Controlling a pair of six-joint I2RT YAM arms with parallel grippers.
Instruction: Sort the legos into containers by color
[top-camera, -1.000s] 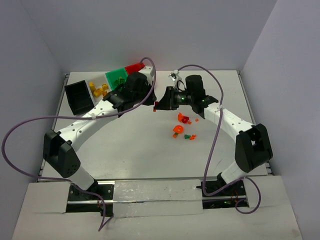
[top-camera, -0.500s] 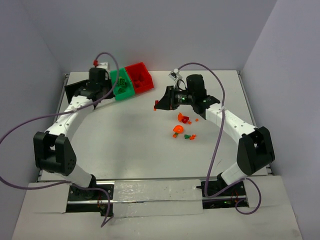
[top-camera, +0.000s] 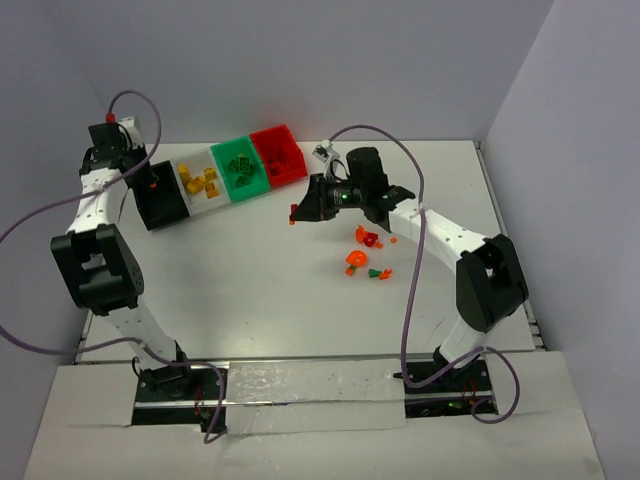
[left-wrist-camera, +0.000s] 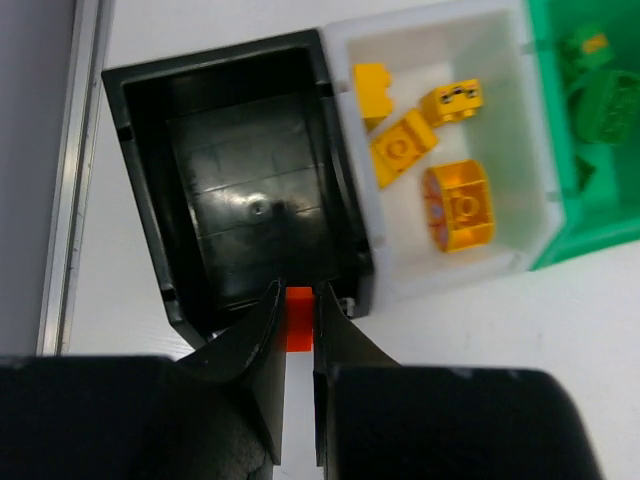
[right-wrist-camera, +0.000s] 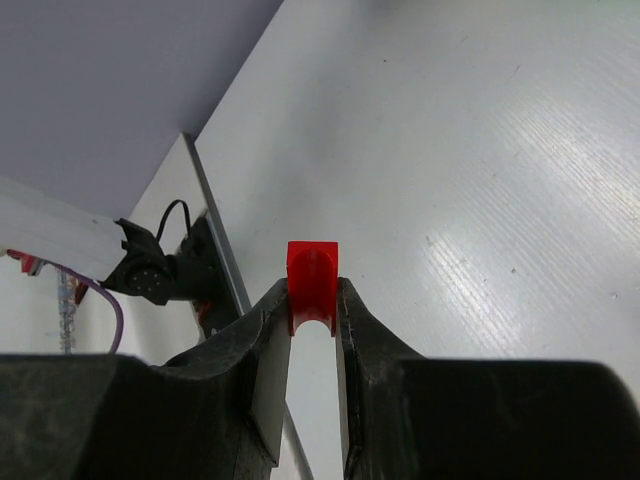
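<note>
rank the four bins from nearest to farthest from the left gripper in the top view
1. black bin: far left of the row, right below the left gripper.
2. white bin: next along to the right.
3. green bin: third in the row.
4. red bin: at the row's right end.

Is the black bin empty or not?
Empty: the black bin shows a bare floor in the left wrist view. The left hand holds an orange-red piece at its rim.
</note>
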